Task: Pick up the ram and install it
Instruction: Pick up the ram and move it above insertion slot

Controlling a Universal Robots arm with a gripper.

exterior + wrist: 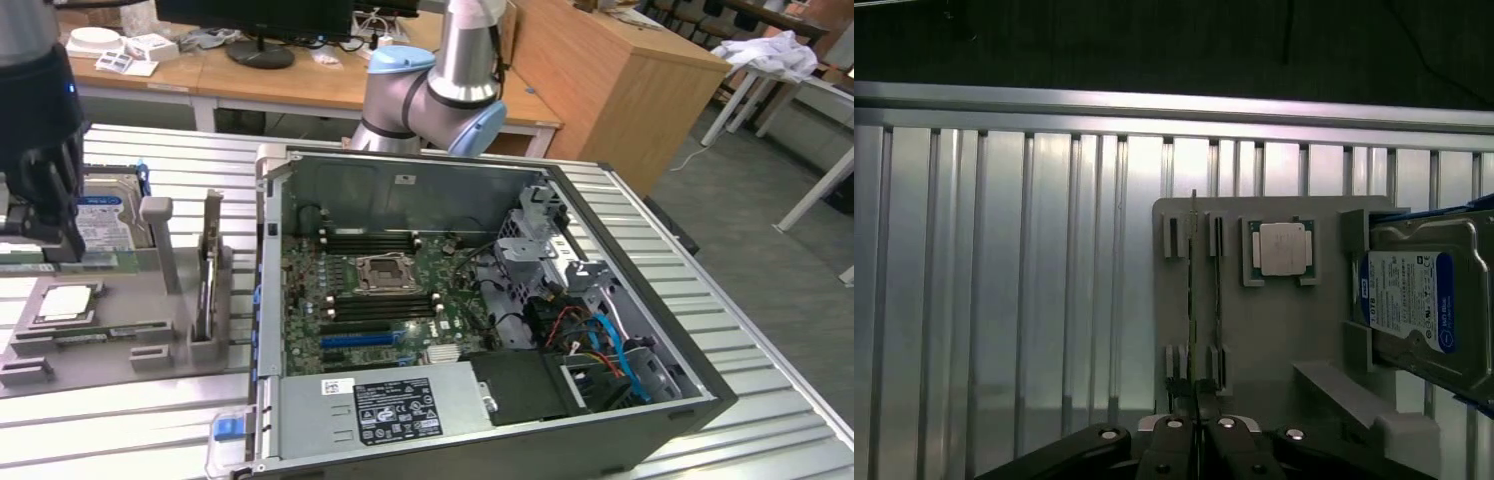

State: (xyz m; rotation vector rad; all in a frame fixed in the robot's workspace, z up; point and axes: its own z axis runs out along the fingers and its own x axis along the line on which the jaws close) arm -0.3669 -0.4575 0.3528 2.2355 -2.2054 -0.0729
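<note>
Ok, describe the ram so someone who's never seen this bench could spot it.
Beside the open dark computer case sits a grey holder tray. Above it, past the square silver processor from the blue-labelled hard drive, the ram is the long thin green board held on edge in the gripper, unlike its flat or boxy neighbours.

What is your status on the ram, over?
Pincer shut on the ram, holding it. Ram held on edge above the gray holder tray, not installed. CPU and hard drive beside, apart from it.
</note>
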